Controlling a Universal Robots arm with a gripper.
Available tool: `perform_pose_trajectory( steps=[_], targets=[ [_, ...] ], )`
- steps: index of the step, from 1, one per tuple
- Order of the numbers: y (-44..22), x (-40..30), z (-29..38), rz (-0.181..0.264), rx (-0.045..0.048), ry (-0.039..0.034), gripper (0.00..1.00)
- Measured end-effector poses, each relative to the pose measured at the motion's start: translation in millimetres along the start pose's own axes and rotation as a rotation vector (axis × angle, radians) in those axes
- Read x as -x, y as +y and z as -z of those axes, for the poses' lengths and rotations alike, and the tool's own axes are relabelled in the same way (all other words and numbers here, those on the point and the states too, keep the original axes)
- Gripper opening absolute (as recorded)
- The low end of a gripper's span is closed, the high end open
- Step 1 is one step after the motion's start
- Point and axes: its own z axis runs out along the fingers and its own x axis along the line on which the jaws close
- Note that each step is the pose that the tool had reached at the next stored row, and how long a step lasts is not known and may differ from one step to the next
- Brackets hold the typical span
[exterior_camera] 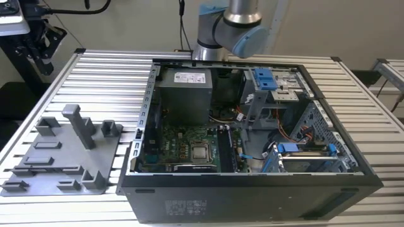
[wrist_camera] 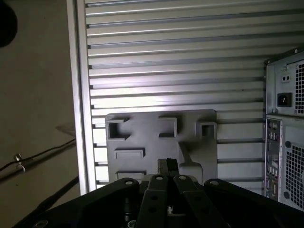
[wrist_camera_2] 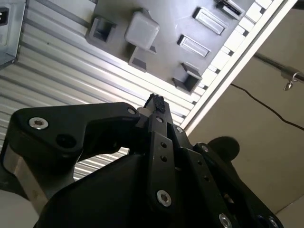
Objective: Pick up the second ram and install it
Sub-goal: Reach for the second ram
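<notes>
A ribbed aluminium table [exterior_camera: 107, 71] carries an open computer case [exterior_camera: 252, 198] and, at the exterior view's left, a grey plastic fixture [exterior_camera: 60, 161]. In both wrist views the gripper [wrist_camera_2: 154, 101] [wrist_camera: 167, 165] hangs high above that fixture with its fingers drawn together. The second ram does not sit between them.

claw [wrist_camera: 167, 167] over grey fixture [wrist_camera: 142, 137] | slatted table [wrist_camera: 175, 57] | computer case [wrist_camera: 285, 142] near fixture

no legible text; white label [exterior_camera: 191, 75] on power supply [exterior_camera: 183, 99], sticker [exterior_camera: 186, 206] on case front [exterior_camera: 265, 198], print unreadable.
</notes>
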Motion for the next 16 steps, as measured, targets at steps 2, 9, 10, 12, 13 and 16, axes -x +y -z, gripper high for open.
perform_pose_trajectory(
  steps=[2, 9, 10, 12, 13, 16],
  targets=[
    [-0.4, -6.0, -1.1, 0.000, 0.0003, -0.0055, 0.11],
    [-0.9, -13.1, -3.2, 0.028, 0.0001, -0.0179, 0.11],
    [-0.9, -13.8, -3.2, 0.035, -0.0003, -0.0176, 0.11],
    [-1.0, -15.8, -3.3, 0.039, -0.0005, -0.0175, 0.11],
    [-1.1, -16.4, -3.4, 0.039, -0.0005, -0.0174, 0.11],
    [-1.1, -16.8, -3.4, 0.039, -0.0004, -0.0174, 0.11]
  ],
)
